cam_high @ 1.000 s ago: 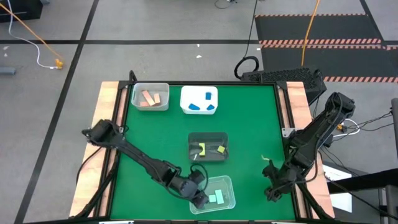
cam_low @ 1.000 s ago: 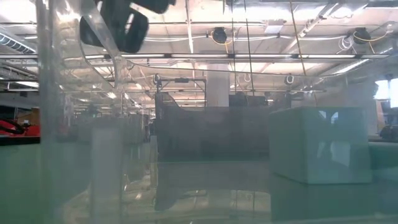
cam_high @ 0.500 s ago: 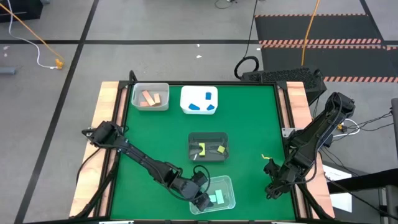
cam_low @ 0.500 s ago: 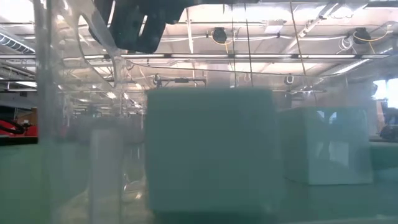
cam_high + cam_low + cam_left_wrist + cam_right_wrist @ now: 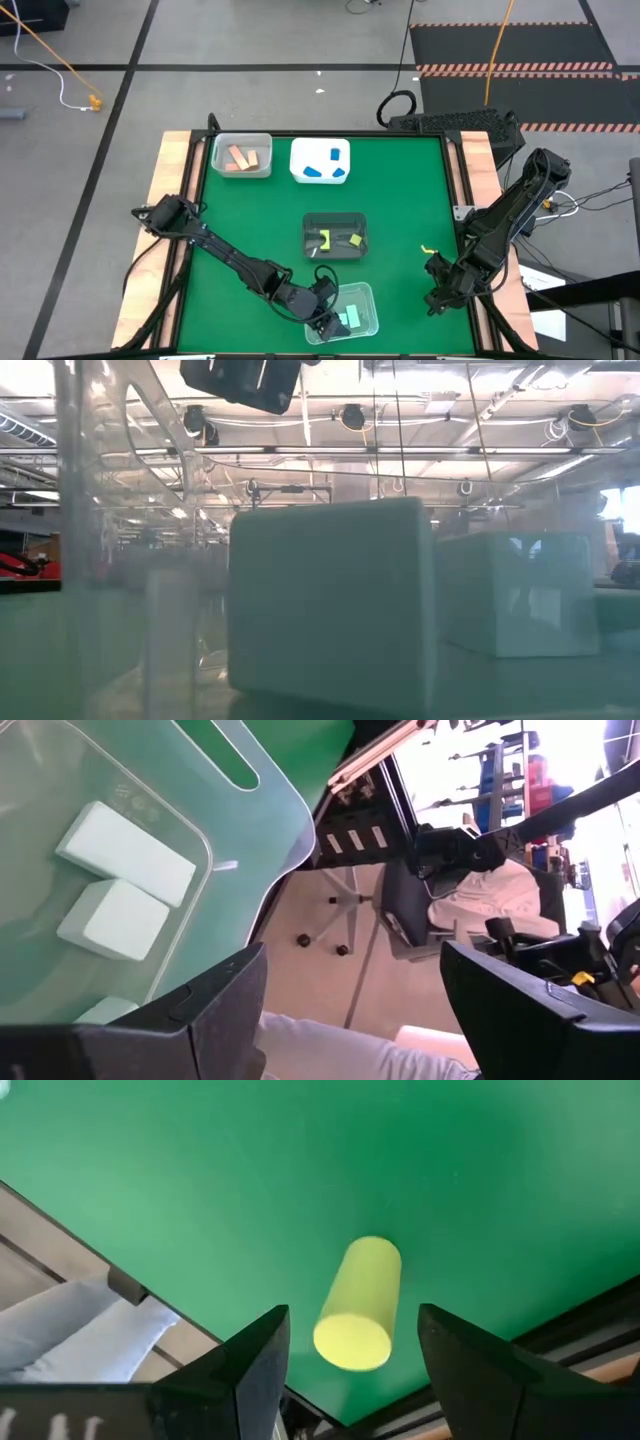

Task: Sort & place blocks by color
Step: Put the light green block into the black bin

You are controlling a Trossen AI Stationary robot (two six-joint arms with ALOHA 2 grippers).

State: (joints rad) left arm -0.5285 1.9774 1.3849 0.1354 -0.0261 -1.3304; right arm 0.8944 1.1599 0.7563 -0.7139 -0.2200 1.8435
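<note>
My left gripper (image 5: pixel 325 322) hangs open over the near left part of the clear tray (image 5: pixel 372 300) at the table's near edge. Nothing is between its fingers. Three mint blocks (image 5: pixel 125 852) (image 5: pixel 113 920) (image 5: pixel 105 1010) lie flat on that tray's floor. The low view shows one of them large (image 5: pixel 330 605), and my left gripper (image 5: pixel 242 380) above it. My right gripper (image 5: pixel 350 1380) is open at the near right, slanting down. Its fingers stand higher than a yellow cylinder block (image 5: pixel 357 1305) without touching it. That block (image 5: pixel 427 249) stands upright on the green mat.
At the far left stands a clear tray (image 5: pixel 262 140) with salmon blocks. Next to it is a white tray (image 5: pixel 298 150) with blue blocks. A dark tray (image 5: pixel 310 222) at mid-table holds yellow blocks. The table's wooden right edge (image 5: pixel 478 160) is close to my right gripper.
A mint block has dropped from my left gripper into the near clear tray. It now rests flat on the tray floor beside another mint block. My left gripper has let go, tipped upward and stands a little higher over the tray.
</note>
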